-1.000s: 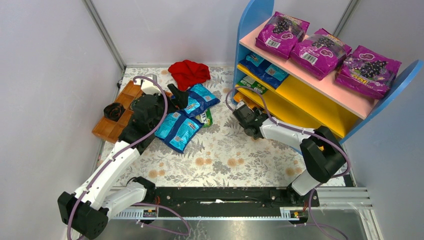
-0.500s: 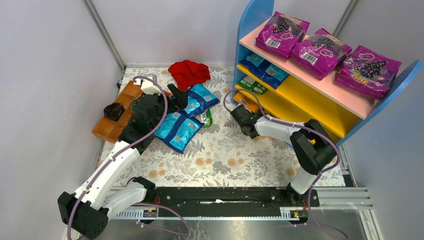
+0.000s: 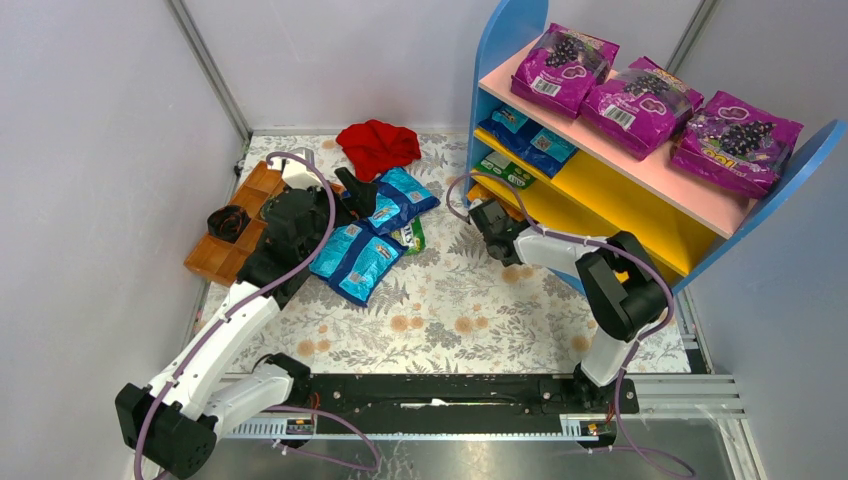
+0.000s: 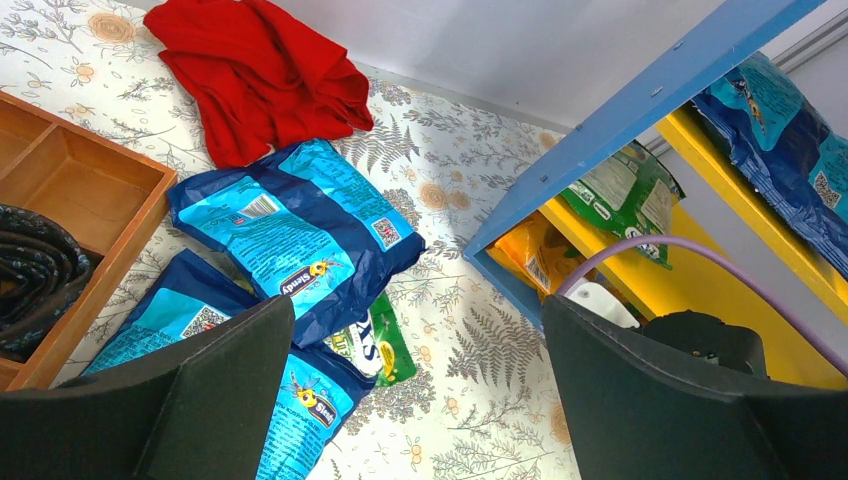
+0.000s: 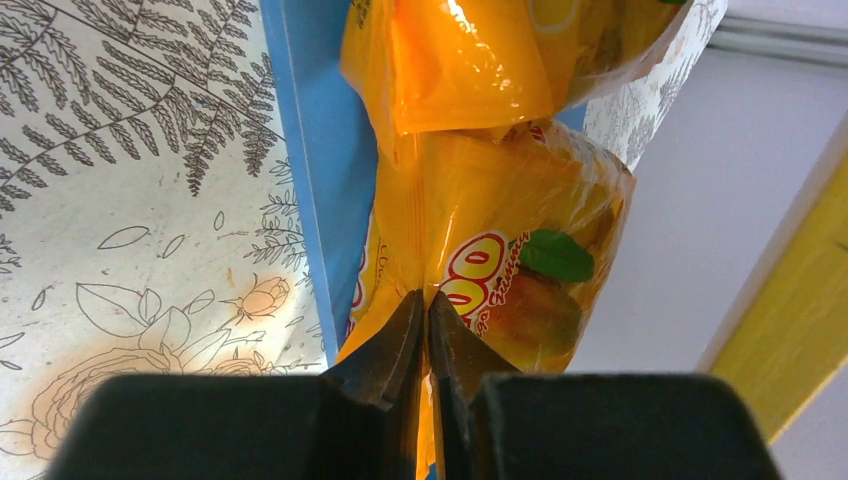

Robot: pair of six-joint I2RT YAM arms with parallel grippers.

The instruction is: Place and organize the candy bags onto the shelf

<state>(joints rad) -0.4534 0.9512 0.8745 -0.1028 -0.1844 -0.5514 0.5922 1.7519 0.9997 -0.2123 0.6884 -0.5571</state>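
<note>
The shelf (image 3: 620, 200) stands at the right; one blue candy bag (image 3: 530, 138) and a green one (image 3: 505, 168) lie on its yellow boards. My right gripper (image 5: 427, 305) is at the lowest board by the blue side panel (image 5: 320, 150), shut on the edge of an orange candy bag (image 5: 520, 230). A second orange bag (image 5: 470, 60) lies just beyond it. My left gripper (image 4: 415, 400) hangs open above the floor pile: two blue bags (image 4: 290, 230) (image 4: 300, 410) and a green bag (image 4: 385, 345) partly under them.
A red cloth (image 3: 378, 145) lies at the back of the floral mat. A brown wooden tray (image 3: 235, 235) holding a dark coiled thing sits at the left. Three magenta grape bags (image 3: 640, 100) fill the pink top board. Walls enclose the left, back and right sides.
My right gripper has shut on the orange bag at the shelf's lowest board, and the right arm's elbow has swung left. The left arm has not moved.
</note>
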